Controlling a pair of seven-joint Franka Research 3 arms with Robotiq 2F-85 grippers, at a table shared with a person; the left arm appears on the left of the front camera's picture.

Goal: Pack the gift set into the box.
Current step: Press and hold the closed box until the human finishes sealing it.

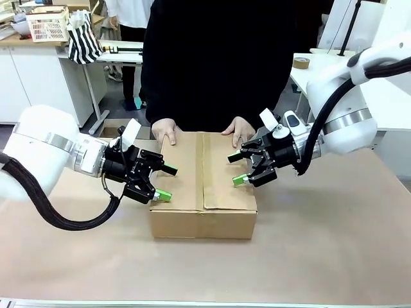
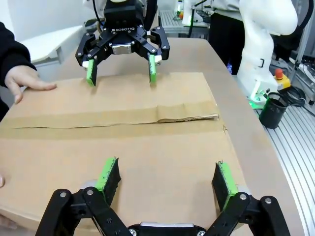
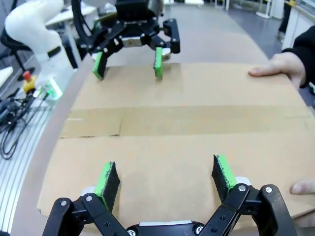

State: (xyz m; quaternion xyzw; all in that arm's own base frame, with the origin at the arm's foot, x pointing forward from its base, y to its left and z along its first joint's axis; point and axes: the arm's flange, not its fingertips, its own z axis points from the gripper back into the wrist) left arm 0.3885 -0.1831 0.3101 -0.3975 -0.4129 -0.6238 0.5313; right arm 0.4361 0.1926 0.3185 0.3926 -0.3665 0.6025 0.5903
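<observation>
The box (image 1: pixel 203 186) is a plain brown cardboard one in the middle of the table, flaps folded shut, with tape along the top seam (image 2: pixel 113 120). My left gripper (image 1: pixel 166 183) hovers open at the box's left edge, its green pads (image 2: pixel 108 174) spread over the near flap. At the right edge my right gripper (image 1: pixel 237 169) is open too, with pads (image 3: pixel 222 171) above the top. Each wrist view shows the other gripper (image 2: pixel 120 73) (image 3: pixel 129 63) across the box. A person's hands (image 1: pixel 168 130) (image 1: pixel 239 130) rest on the far edge. The gift set is hidden.
Brown paper covers the table (image 1: pixel 321 244), with free room in front and to the right. The person in black stands close behind the box. A black cup (image 2: pixel 271 109) sits off the table's side. A tape roll (image 1: pixel 301 62) lies on a far desk.
</observation>
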